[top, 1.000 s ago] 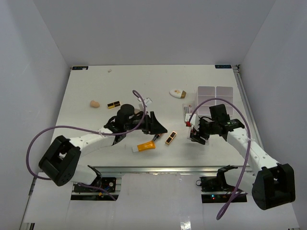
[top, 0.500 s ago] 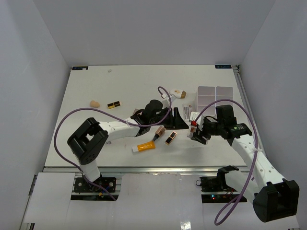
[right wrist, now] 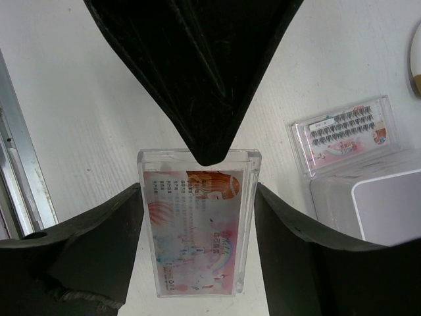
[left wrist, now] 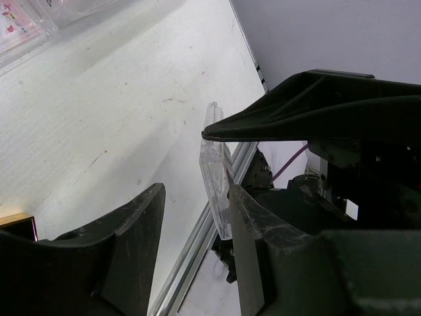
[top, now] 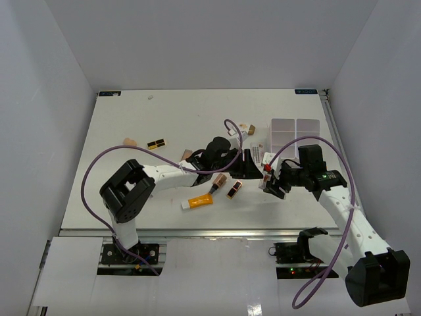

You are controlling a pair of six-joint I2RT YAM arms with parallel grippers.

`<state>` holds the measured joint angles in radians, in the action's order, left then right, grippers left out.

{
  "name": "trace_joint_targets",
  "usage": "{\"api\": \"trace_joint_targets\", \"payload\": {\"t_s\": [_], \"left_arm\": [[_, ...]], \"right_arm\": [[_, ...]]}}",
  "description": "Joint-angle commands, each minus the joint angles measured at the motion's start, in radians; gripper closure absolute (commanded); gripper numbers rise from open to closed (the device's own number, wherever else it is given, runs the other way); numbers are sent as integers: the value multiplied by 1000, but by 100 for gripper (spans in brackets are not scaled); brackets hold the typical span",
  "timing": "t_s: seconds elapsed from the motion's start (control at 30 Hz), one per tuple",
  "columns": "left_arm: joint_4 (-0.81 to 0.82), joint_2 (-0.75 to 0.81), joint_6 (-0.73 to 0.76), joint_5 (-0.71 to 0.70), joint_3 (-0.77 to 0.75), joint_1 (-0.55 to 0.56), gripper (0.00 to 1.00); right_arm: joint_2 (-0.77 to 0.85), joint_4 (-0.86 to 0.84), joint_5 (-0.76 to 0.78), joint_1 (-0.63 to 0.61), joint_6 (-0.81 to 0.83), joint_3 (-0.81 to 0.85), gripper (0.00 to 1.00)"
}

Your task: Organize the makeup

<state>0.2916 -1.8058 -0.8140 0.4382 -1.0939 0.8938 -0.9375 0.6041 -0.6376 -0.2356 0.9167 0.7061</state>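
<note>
**Top view.** The left gripper reaches across to the right gripper. The right gripper holds a pink-printed flat packet above the table, near the white tray. The orange tube, brown lipstick and black-gold case lie on the near side of the left arm. The beige sponge lies well to the left.

**Left wrist view.** The left jaws stand partly open astride the packet's edge. One finger is just beside it, the other apart.

**Right wrist view.** The right fingers press both long sides of the packet. A second packet lies beside the tray.
</note>
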Motion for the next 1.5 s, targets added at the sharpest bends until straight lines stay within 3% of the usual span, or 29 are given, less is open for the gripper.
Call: {"api": "trace_joint_targets", "payload": {"t_s": [0.0, 0.43, 0.83, 0.93, 1.07, 1.17, 1.3, 1.47], "left_arm": [[12, 3, 5, 38, -38, 27, 45], [-16, -12, 17, 59, -62, 42, 45], [-94, -45, 59, 61, -118, 54, 79], [-116, -37, 80, 52, -127, 54, 89], [-155, -20, 118, 11, -137, 54, 99], [-223, 0, 197, -37, -155, 55, 100], [-334, 28, 327, -123, -194, 54, 100], [-401, 82, 510, -227, -247, 52, 100]], "right_arm": [[9, -40, -54, -4, -12, 4, 54], [13, -58, -52, -4, -30, -2, 54], [27, -98, -30, -2, -64, -16, 52], [34, -101, -25, -2, -68, -19, 41], [49, -101, -13, 0, -78, -21, 16], [74, -93, 1, 11, -81, -23, 6], [100, -43, 8, 37, -47, -11, 2], [150, 6, -50, 161, -60, 9, 2]]}}
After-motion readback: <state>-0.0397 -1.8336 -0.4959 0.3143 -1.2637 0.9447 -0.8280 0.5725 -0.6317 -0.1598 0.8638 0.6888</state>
